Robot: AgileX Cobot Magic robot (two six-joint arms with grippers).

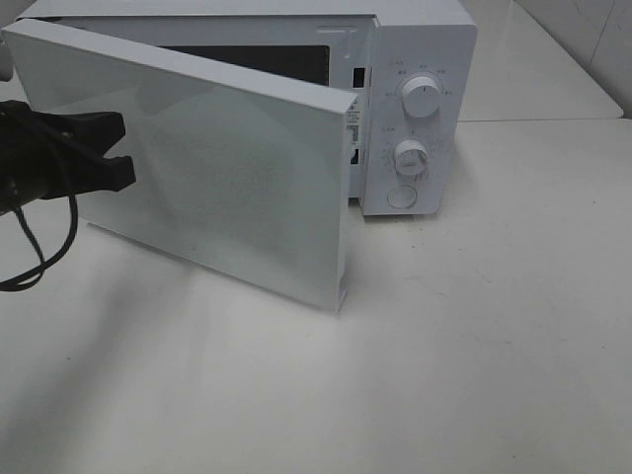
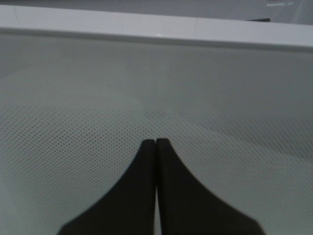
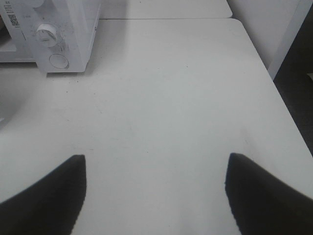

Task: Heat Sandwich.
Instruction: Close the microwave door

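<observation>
1. L gripper (image 2: 155, 147), black, two-finger: at 9 o'clock in the ext. view, jaws pressed together, nothing between them. Tips sit right at the door's dotted face; can't tell if they touch.
2. Thin black cable (image 1: 44, 247) hangs in a loop under the L arm, at 8 o'clock.
3. Flat white microwave door w/ dotted mesh window (image 1: 217, 168): swung open, hinged at the L side of the oven. Its free edge points to abt 5 o'clock and stands over the table.
4. White boxy microwave oven (image 1: 425, 20) sits at 12 o'clock. Dark cavity opening (image 1: 267, 59) shows above the door's top edge; inside too dark to read.
5. Sandwich: in no view, so can't tell where it is.
6. White control panel (image 1: 420, 128) at 1 o'clock: round white upper knob (image 1: 422, 99), round white lower knob (image 1: 410, 156) and round white button (image 1: 402, 196), stacked 12 to 6.
7. Plain white tabletop (image 1: 474, 346) runs from 3 to 7 o'clock.
8. R gripper (image 3: 156, 196), black: jaws spread wide, holding nothing, over bare tabletop, well apart from the oven.
</observation>
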